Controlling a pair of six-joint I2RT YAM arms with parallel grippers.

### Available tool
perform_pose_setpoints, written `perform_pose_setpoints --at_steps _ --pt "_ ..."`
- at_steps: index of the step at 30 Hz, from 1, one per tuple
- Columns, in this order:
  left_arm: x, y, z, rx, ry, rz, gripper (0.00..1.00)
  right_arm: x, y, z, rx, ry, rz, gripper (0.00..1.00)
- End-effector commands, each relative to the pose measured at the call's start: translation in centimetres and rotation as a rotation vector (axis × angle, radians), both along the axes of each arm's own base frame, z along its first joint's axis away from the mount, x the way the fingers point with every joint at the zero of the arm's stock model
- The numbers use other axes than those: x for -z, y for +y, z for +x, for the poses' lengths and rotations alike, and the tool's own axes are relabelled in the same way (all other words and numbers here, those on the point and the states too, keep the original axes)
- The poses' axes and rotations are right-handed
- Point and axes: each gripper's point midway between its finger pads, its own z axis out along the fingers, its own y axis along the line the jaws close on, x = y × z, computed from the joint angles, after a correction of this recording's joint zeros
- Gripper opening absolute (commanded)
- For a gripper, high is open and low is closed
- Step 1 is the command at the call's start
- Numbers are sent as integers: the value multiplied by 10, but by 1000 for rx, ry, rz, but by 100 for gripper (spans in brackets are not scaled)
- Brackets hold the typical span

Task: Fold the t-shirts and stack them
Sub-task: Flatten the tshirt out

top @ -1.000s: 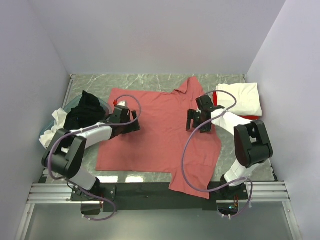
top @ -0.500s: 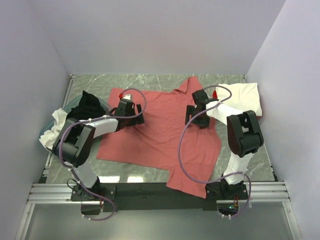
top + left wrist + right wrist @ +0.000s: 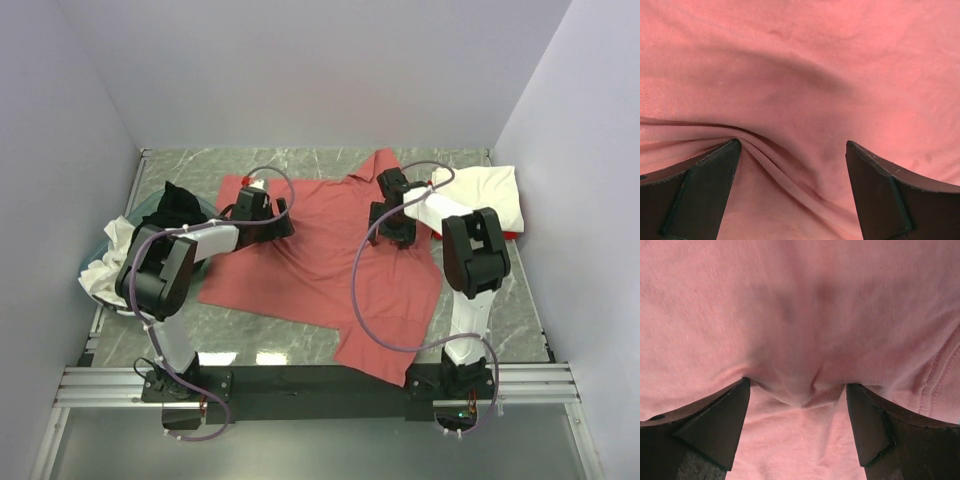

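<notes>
While the left pincer (image 3: 792,150) and the right pincer (image 3: 797,387) each stand apart, a ridge of cloth gathered between the fingers, the salmon-pink shirt (image 3: 320,265) lies spread across the marble surface (image 3: 300,165), collar at the right side. The step in hand appears to be gripping both shoulders for the first fold. The next move calls for closing both on cloth, then lifting evenly.

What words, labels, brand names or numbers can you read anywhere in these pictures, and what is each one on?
There is no text to read in any view.
The pink shirt is plain cloth, both from above and in the two close wrist views.
The white shirt and the black shirt show no print, tag or number at this size.
</notes>
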Motion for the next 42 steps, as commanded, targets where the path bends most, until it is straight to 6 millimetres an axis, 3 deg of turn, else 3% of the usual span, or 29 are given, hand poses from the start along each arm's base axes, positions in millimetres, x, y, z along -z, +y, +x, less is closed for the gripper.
perform_pose_setpoints --at_steps 1,11,17,20,23,24,25,26,27,28,29,30,31,32,33,34,35,38,39,40,41,42 --pt "26 6 -13 24 110 -14 94 3 2 17 6 -5 -15 84" --pt "29 27 -1 -17 120 -24 94 -5 4 59 14 -14 0 84" --pt "20 28 11 -33 91 -43 94 -9 2 80 13 -19 17 84" --pt "4 20 18 -20 48 -46 93 -17 3 90 -5 -37 32 84" --pt "-35 14 25 -18 -62 -18 93 -36 6 98 -47 -78 46 84" --pt "-59 13 23 -23 -114 -28 93 -44 7 101 -52 -99 49 85" --pt "-70 15 21 -38 -139 -30 93 -60 7 102 -60 -135 54 85" --pt "-73 20 13 -62 -150 -15 93 -71 7 106 -67 -179 59 85" --pt "-100 23 7 -91 -211 -32 93 -72 6 100 -72 -184 58 86" --pt "-108 32 2 -144 -240 -3 93 -100 11 97 -90 -244 100 86" --pt "-97 40 -15 -166 -215 21 94 -113 12 99 -94 -292 115 87" --pt "-116 47 -25 -208 -258 -4 94 -108 10 86 -96 -282 117 87" --pt "-114 54 -36 -242 -261 7 94 -134 11 80 -94 -342 142 87" --pt "-92 62 -56 -259 -213 32 94 -143 12 78 -97 -379 159 87" --pt "-101 67 -67 -295 -233 -2 94 -134 11 64 -97 -359 167 87" --pt "-94 73 -78 -312 -217 4 95 -154 12 55 -104 -408 191 88" --pt "-77 85 -91 -347 -190 38 95 -161 18 49 -124 -434 232 88" --pt "-63 108 -122 -423 -149 66 97 -169 18 20 -141 -475 278 87" --pt "-54 115 -134 -448 -112 77 97 -157 17 5 -145 -450 284 87" --pt "-51 119 -139 -463 -105 79 97 -171 15 -4 -150 -493 293 87" --pt "-50 122 -147 -475 -103 69 97 -171 14 -10 -153 -505 298 88" --pt "-49 125 -151 -505 -98 54 97 -161 11 -22 -152 -486 292 88"
